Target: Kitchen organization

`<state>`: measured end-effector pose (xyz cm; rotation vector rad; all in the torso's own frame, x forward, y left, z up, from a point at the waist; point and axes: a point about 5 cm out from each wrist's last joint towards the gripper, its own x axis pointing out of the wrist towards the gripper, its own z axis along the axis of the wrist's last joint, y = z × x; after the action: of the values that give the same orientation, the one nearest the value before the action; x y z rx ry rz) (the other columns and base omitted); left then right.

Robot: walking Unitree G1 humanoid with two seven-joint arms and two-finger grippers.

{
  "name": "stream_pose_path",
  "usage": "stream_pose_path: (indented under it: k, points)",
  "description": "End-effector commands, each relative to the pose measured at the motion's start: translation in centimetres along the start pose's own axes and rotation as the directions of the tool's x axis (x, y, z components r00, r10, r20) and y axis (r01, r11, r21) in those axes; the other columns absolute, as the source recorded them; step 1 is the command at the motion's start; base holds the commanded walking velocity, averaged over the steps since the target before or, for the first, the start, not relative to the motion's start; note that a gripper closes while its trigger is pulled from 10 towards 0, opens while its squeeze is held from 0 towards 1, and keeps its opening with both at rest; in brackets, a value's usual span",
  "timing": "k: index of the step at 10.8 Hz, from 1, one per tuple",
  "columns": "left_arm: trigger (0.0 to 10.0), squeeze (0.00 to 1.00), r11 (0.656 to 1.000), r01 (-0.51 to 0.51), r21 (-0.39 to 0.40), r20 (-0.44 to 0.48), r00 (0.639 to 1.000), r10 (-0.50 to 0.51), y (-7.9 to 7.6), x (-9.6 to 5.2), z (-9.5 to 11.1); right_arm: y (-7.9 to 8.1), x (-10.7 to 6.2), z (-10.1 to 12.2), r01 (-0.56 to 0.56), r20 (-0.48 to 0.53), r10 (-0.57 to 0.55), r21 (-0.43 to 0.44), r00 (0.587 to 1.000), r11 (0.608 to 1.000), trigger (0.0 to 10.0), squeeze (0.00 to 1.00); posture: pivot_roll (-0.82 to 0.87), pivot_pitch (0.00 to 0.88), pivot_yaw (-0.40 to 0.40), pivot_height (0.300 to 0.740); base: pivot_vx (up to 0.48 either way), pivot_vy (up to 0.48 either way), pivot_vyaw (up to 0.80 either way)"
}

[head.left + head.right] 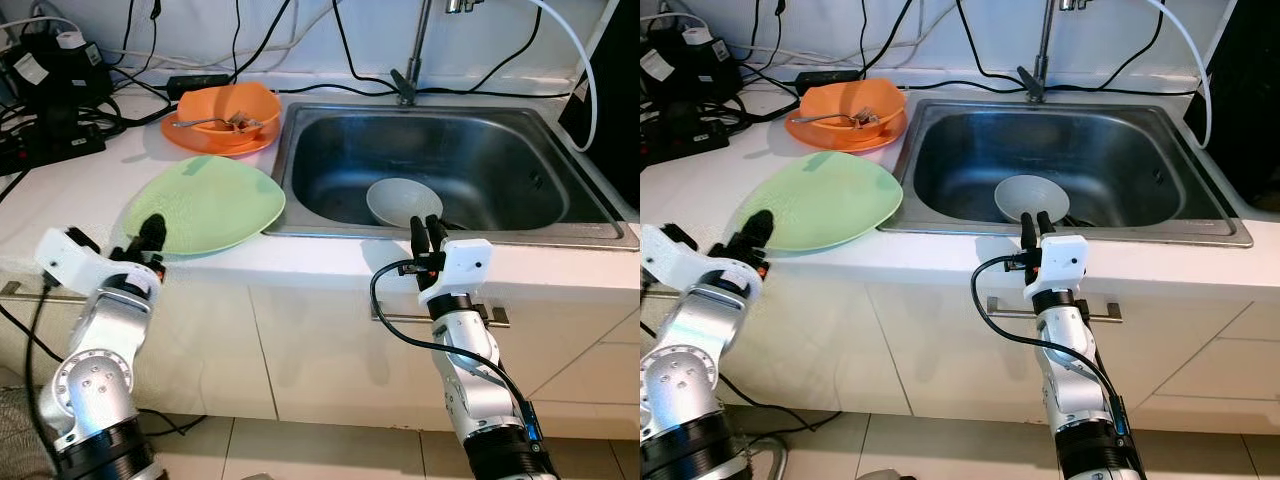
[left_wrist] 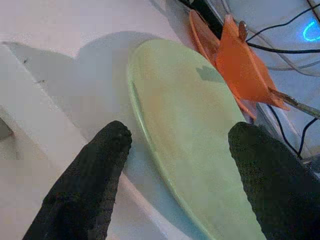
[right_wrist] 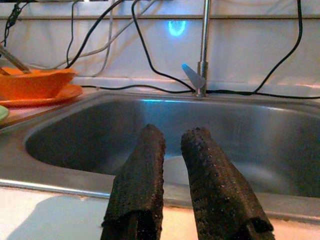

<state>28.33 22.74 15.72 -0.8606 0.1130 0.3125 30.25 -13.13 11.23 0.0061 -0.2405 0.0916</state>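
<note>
Green plate (image 1: 205,205) lies on the white counter (image 1: 90,185) just left of the sink (image 1: 455,165), with its right edge reaching the sink's left rim; take the sink as your landmark for everything else. Nearest you, at the counter's front edge left of the sink, your left gripper (image 1: 150,238) sits at the plate's near rim, and in its wrist view you see its fingers (image 2: 85,185) spread wide, one on each side of that rim, with a gap between each pad and the plate, so nothing is gripped. At the sink's front lip, your right gripper (image 1: 429,233) points up and into the basin; its wrist view shows the two fingers (image 3: 137,185) close together, nearly parallel with a narrow slit between them, and you hold nothing there. Just past those fingers, on the sink floor near the front wall, rests a grey bowl (image 1: 404,200). Farther back, beside the sink's left rear corner, an orange bowl (image 1: 230,108) stands on an orange plate (image 1: 185,138), with a utensil (image 1: 205,123) lying across the bowl. Behind the sink's back rim the tap (image 1: 408,75) rises, and black cables (image 1: 330,85) trail along the wall; far left of the sink sits a black power strip (image 1: 45,150).
</note>
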Motion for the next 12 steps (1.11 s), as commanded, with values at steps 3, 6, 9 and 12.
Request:
stream_pose_path:
  k: [3, 6, 9, 12]
  points:
    - [10.0, 0.0, 0.998, -0.015, -0.054, -0.022, 1.0, 0.014, -0.6, 0.4, 0.0, 0.1, 0.2, 0.0, -0.011, -0.006, 0.011, -0.01, 1.0, 1.0, 10.0, 0.0, 0.12, 0.0, 0.047, 0.74, 0.0, 0.0, 0.0]
    - [10.0, 0.0, 0.997, -0.009, -0.076, -0.057, 0.998, 0.004, -1.3, 0.8, -0.5, 0.1, 0.4, 0.1, -0.02, -0.005, 0.02, -0.012, 1.0, 1.0, 10.0, 0.0, 0.11, 0.0, 0.045, 0.74, 0.0, 0.0, 0.0]
    - [10.0, 0.0, 0.996, 0.021, -0.085, -0.084, 0.996, -0.028, -2.4, 1.4, -0.9, 0.2, 0.4, 0.1, -0.028, -0.006, 0.028, -0.013, 1.0, 1.0, 10.0, 0.0, 0.1, 0.0, 0.045, 0.74, 0.0, 0.0, 0.0]
    - [10.0, 0.0, 0.994, 0.054, -0.093, -0.108, 0.992, -0.064, -3.6, 2.1, -1.6, 0.1, 0.4, 0.1, -0.033, -0.007, 0.033, -0.018, 0.999, 0.999, 10.0, 0.0, 0.09, 0.0, 0.043, 0.74, 0.0, 0.0, 0.0]
